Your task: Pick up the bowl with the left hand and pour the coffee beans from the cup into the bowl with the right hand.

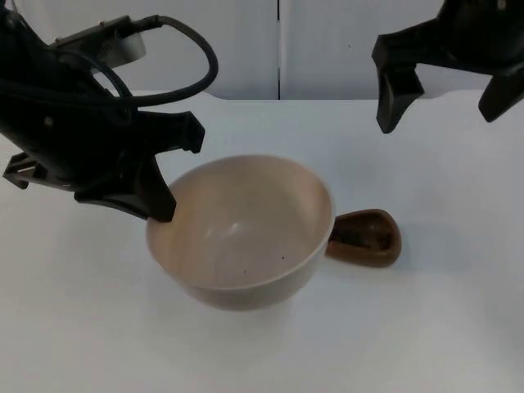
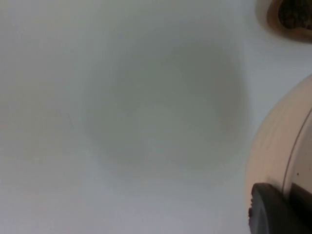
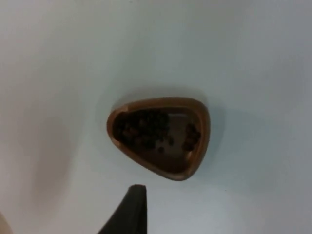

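Black fingers of the left gripper [image 1: 160, 176] pinch the near wall of the cream bowl [image 1: 241, 229], one finger inside the rim and one outside. In the left wrist view a fingertip [image 2: 273, 209] lies against the bowl's [image 2: 282, 146] pale outer wall, with white table [image 2: 122, 122] and a soft round shadow beyond it. That shadow, and the bowl's size in the top view, suggest it hangs clear of the table [image 1: 426, 327]; I judge it lifted so the pour can land inside. Past the left gripper's fingers the bowl's hollow holds next to nothing, just a couple of dark specks on the inner wall.

On the bowl's far side from the left gripper, just beside its wall, the brown cup [image 1: 366, 237] sits on the table; whether the two touch is hard to tell. It is rounded-triangular, and dark coffee beans [image 3: 146, 129] lie heaped toward one side of its floor, so nothing has been poured.

Hanging high and well apart from the bowl, the right gripper [image 1: 446, 102] has its fingers spread wide with nothing between them. Below it stands the cup [image 3: 160, 136], with both black fingertips still well above the cup's rim. That placement reads as a line-up for a descent onto the cup.
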